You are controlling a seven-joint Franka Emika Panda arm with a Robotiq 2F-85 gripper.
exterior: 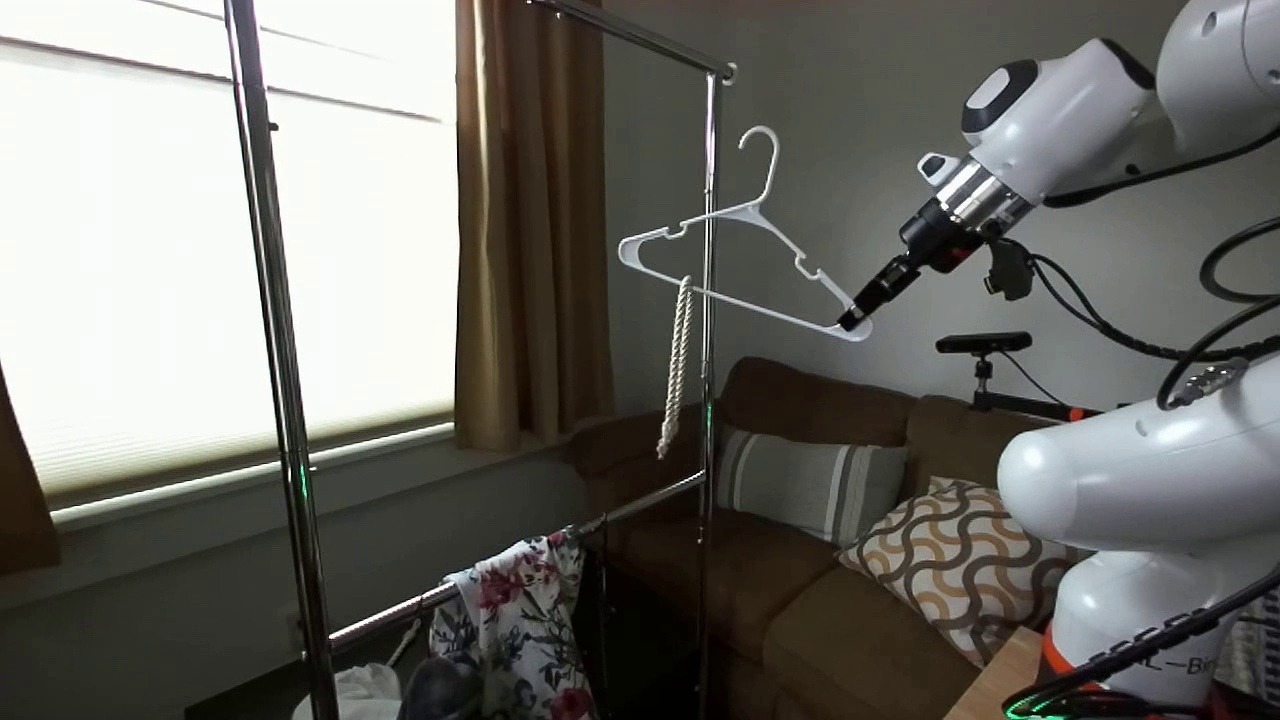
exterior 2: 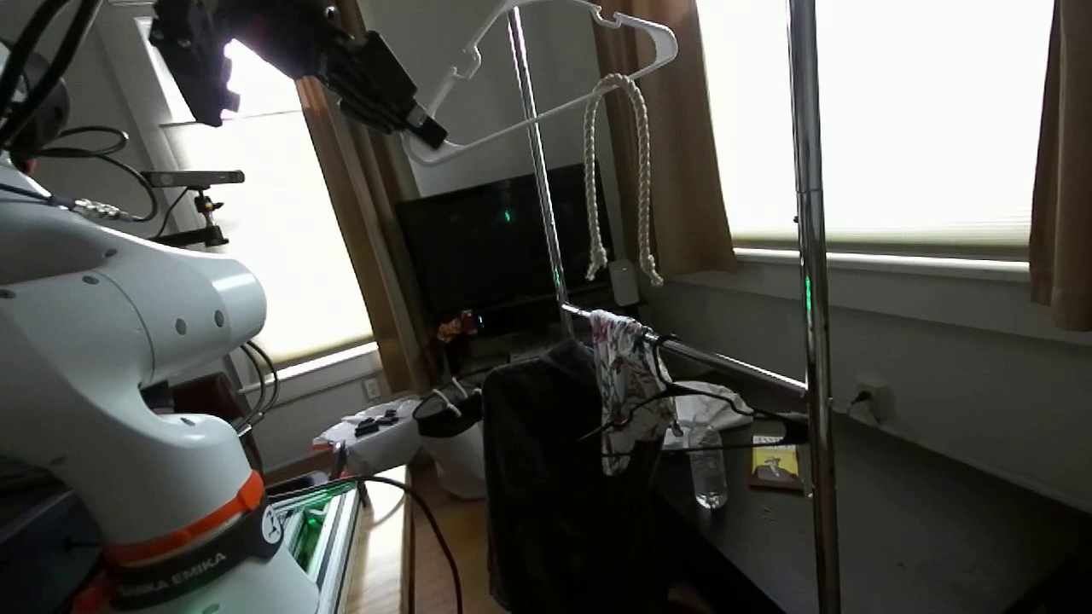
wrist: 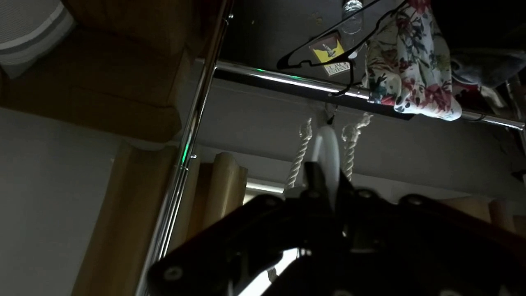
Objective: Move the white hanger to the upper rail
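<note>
Well, the gripper (exterior: 850,318) pinches the hanger (exterior: 745,213) by a lower corner, apart from the upper rail (exterior: 640,37); a rope (exterior: 676,370) drapes over the bottom bar.

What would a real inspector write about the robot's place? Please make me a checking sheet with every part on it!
Surface: dark tabletop; a clear bottle and a book on it.
Job's things: white hanger in the air, hook off the upper rail.
Clutter: rope looped over the white hanger's bottom bar; floral garment draped over the lower rail.
Gripper: shut on a lower corner of the white hanger.
Cables: black cables hang from the arm; no contact with the white hanger seen.
Surroundings: brown sofa with cushions, curtain, bright window.
</note>
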